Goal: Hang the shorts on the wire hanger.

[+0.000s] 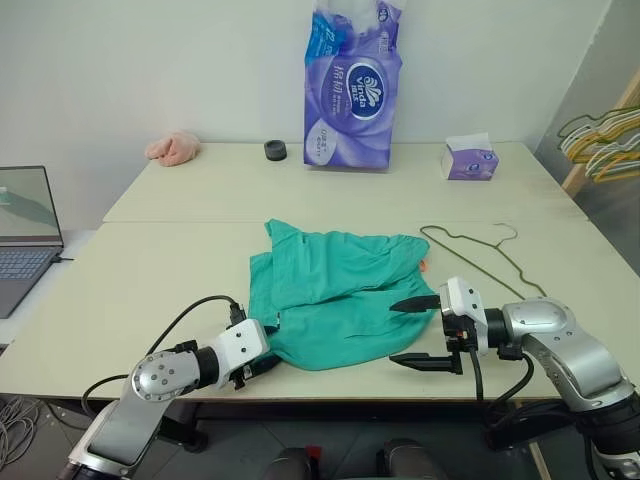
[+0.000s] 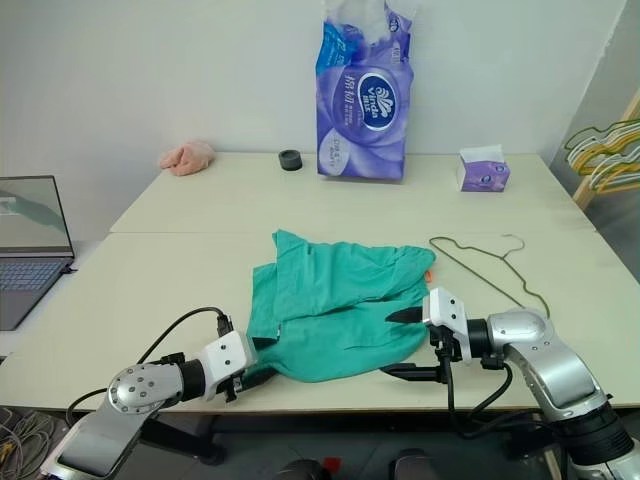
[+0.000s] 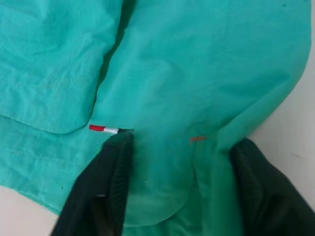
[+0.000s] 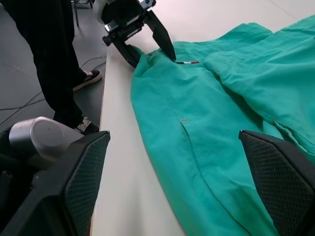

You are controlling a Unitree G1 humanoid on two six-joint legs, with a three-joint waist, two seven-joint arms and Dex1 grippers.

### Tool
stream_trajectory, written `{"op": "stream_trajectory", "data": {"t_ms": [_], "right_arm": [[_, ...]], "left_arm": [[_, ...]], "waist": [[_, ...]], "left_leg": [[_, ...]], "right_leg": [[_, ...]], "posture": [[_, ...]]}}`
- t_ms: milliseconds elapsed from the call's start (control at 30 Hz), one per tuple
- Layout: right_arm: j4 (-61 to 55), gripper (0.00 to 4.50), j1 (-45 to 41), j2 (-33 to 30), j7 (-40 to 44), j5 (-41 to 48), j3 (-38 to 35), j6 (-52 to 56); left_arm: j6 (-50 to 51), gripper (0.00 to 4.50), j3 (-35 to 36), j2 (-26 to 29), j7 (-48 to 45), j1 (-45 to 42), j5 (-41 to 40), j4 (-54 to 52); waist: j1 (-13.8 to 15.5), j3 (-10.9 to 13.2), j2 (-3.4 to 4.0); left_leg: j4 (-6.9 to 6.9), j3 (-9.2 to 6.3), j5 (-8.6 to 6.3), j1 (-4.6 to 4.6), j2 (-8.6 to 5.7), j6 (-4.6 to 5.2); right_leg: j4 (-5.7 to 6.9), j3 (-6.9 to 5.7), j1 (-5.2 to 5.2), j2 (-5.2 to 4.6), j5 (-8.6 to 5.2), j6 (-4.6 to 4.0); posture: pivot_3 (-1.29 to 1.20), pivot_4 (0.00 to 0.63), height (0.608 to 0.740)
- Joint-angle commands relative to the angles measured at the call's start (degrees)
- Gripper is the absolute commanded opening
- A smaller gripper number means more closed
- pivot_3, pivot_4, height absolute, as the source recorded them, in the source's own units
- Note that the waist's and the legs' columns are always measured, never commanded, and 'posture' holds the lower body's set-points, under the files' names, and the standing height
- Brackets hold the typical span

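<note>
We see a wide pale tabletop (image 1: pixel 150 300) carrying everything, and on its near half the teal-green shorts (image 1: pixel 335 290) lie crumpled and partly folded over themselves, their near edge close to the front rim. At the back stands a tall purple pack of paper rolls (image 1: pixel 352 90), with a small purple tissue box (image 1: pixel 469 160) to its right, a small black round thing (image 1: pixel 275 150) just to its left, and a pink cloth lump (image 1: pixel 173 148) further left. A laptop (image 1: pixel 25 235) sits open off the tabletop's left side, and a bunch of yellow, green and white hangers (image 1: pixel 600 140) hangs at the far right. The wire hanger (image 1: pixel 480 258) lies flat on the tabletop just to the right of the shorts, its hook pointing away from us, apart from both pincers. The left pincer (image 3: pixel 172 182) is at the near left corner of the shorts, its two black fingers (image 3: pixel 110 187) straddling a fold of the fabric (the left wrist view shows cloth bunched between them, beside a tiny red and white tag (image 3: pixel 103 129)), though we cannot tell whether they have clamped it. The right pincer (image 1: pixel 415 332) hangs at the shorts' near right edge, spread wide and holding nothing. A person's dark trouser legs and shoes (image 4: pixel 49 64) show beside the tabletop.
</note>
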Motion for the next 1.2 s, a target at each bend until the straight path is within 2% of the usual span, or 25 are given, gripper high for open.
{"op": "stream_trajectory", "data": {"t_ms": [33,167,367,600,700,900,1067,1200], "right_arm": [[-0.5,4.5,-0.4,-1.1,-0.2,-2.2,-0.2,-2.7],[3.4,4.5,-1.5,-2.8,0.2,-10.8,3.1,-12.2],[14.7,4.5,-7.6,-1.2,-3.2,-22.3,7.3,-28.2],[27.3,4.5,-15.2,3.3,-10.4,-34.6,12.3,-37.2],[31.2,3.85,-16.8,5.3,-13.6,-36.8,13.0,-37.7],[37.5,1.74,-22.4,8.5,-18.2,-37.6,11.2,-36.8],[53.3,0.02,-38.5,12.2,-25.3,-38.3,9.0,-38.3],[69.3,0.02,-52.9,14.4,-29.2,-39.9,9.4,-41.4]], "left_arm": [[-1.6,1.17,0.7,-0.2,1.0,-0.9,1.2,0.6],[-1.7,0.01,2.6,-0.7,1.4,-2.1,-0.3,0.4],[1.5,0.01,7.3,-1.4,0.8,-5.2,-6.3,-2.4],[6.0,0.01,11.1,-0.7,0.3,-8.3,-11.1,-5.9],[7.8,0.0,12.6,-1.1,0.7,-9.1,-12.9,-6.6],[8.6,0.0,13.8,-0.4,0.3,-10.6,-13.6,-4.5],[4.4,0.0,11.0,-0.7,1.3,-20.4,-8.4,8.7],[-0.5,0.0,8.1,-3.0,4.4,-37.2,-3.0,28.5]], "waist": [[0.0,0.0,0.0],[0.0,0.0,-0.02],[-0.4,0.0,-0.04],[-1.6,0.0,-0.06],[-1.7,0.0,-0.14],[-1.7,0.0,-0.14],[-2.4,0.1,-0.08],[-2.9,0.0,-0.1]], "left_leg": [[0.0,0.0,0.0,0.0,0.02,0.0],[0.0,0.04,-0.01,0.0,0.04,-0.02],[0.01,0.11,-0.01,0.03,0.06,-0.02],[0.01,0.11,0.0,0.02,0.11,-0.03],[0.01,0.13,-0.01,0.03,0.11,-0.03],[0.14,0.13,0.0,0.06,0.21,-0.04],[0.17,0.13,0.08,0.09,0.38,-0.07],[0.13,-0.16,0.27,0.1,0.44,-0.29]], "right_leg": [[0.0,-0.01,0.0,0.02,0.0,0.0],[0.0,0.0,-0.01,0.03,0.0,0.0],[0.05,0.03,-0.03,0.05,0.02,-0.01],[0.17,0.06,0.0,0.13,0.17,-0.26],[0.2,0.08,0.02,0.14,0.19,-0.3],[0.4,0.17,0.03,0.34,0.26,-0.43],[0.51,0.22,-0.01,0.72,0.49,-0.72],[0.54,0.09,-0.02,0.86,0.58,-0.85]], "posture": [[-0.17,0.03,0.74],[-0.17,0.031,0.74],[-0.17,0.031,0.74],[-0.15,0.025,0.74],[-0.14,0.023,0.74],[-0.14,0.025,0.74],[-0.15,0.024,0.74],[-0.16,0.015,0.74]]}}
